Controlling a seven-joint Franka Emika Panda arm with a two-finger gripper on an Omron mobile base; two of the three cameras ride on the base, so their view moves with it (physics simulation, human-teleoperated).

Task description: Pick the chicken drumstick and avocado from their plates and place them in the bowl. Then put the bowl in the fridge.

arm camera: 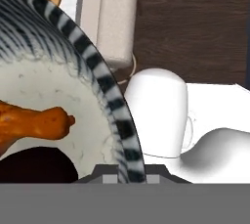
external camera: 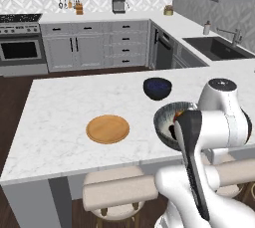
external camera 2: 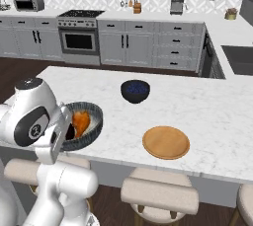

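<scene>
We see the island counter (external camera: 60, 122) first, with one bare plate (external camera: 107, 129) toward its near edge. The bowl (external camera 2: 95, 113) hangs at the counter's near edge, left in the right base view, with our gripper (arm camera: 126, 176) clamped on its thick rim. Stone-like and loaded, it will probably feel heavy and stiff, and a one-sided rim hold may let it tip, so we judge slow, level carrying best. Inside lie the chicken drumstick (arm camera: 29, 123), glossy and likely to slide, and the dark avocado (arm camera: 36, 165), which could roll.
</scene>
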